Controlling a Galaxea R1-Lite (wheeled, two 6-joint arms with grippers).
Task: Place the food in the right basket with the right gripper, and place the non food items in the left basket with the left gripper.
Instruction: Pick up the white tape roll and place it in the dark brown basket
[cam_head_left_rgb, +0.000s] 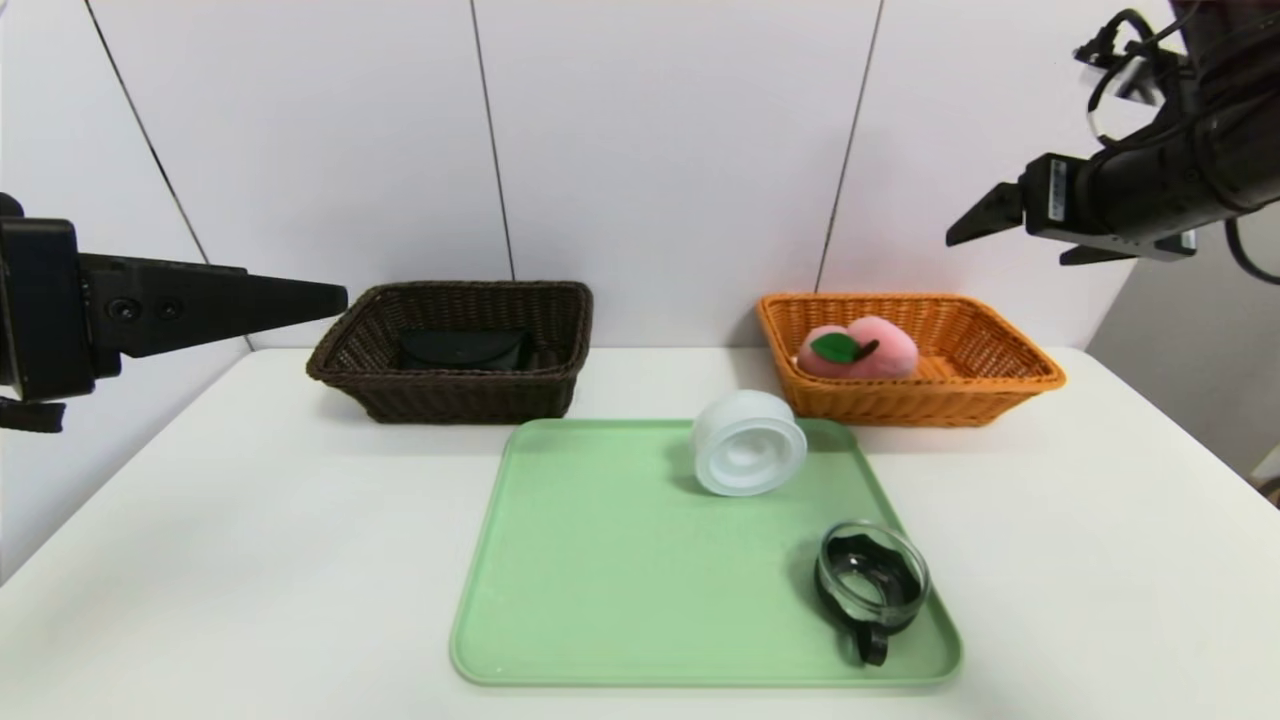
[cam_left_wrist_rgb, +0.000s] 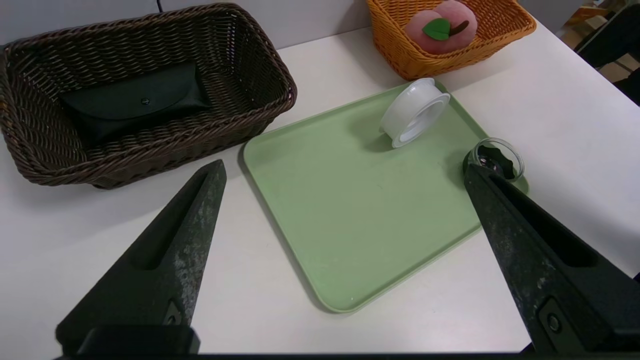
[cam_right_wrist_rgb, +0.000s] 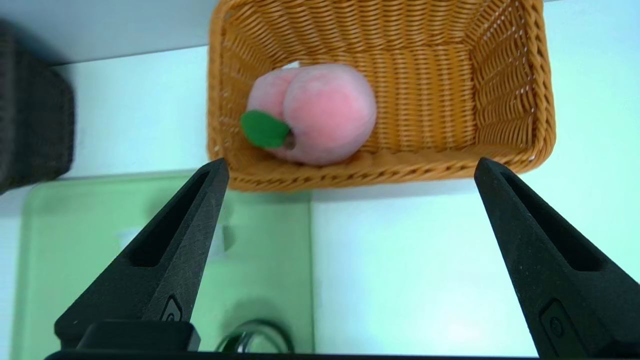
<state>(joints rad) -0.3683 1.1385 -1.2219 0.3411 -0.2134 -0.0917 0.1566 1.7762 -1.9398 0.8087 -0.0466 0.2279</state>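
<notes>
Lying in orange basket (cam_head_left_rgb: 1010, 385) at two o'clock: peach (cam_head_left_rgb: 858, 348). Resting in brown basket (cam_head_left_rgb: 350, 355) at ten o'clock: pouch (cam_head_left_rgb: 462, 350). Sitting on green tray (cam_head_left_rgb: 600, 560): white container (cam_head_left_rgb: 749, 442), glass cup (cam_head_left_rgb: 872, 587). Hovering high above orange basket, spread, empty: right gripper (cam_right_wrist_rgb: 350, 167). Hanging at nine o'clock, spread, empty: left gripper (cam_left_wrist_rgb: 345, 167).

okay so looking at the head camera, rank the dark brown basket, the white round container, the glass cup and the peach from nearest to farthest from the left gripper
1. Dark brown basket, just beyond the tip of the open left gripper.
2. White round container, at the green tray's far edge.
3. Peach in the orange basket and glass cup at the tray's near right corner: too close to call.
</notes>
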